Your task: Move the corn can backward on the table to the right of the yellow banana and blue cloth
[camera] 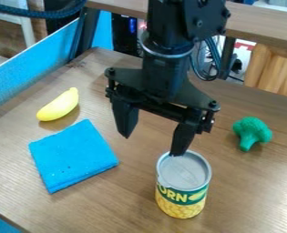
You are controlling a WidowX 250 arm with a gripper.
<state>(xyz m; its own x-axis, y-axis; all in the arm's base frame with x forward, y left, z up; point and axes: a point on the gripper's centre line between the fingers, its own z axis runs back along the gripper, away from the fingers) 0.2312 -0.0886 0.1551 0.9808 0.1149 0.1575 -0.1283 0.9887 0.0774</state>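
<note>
Above the tabletop (127, 202), the claw (153, 144) hangs open and empty, one fingertip near the can (183, 182); seemingly ungrasped, it would call for centring first; blue cloth (74, 155) and banana (59, 105) lie opposite the broccoli (253, 132).

Has a banana (58, 104) at left on the table (127, 205), a cloth (74, 156) just before it, a can (183, 184) right of the cloth, and broccoli (253, 131) farther right, behind the can.
</note>
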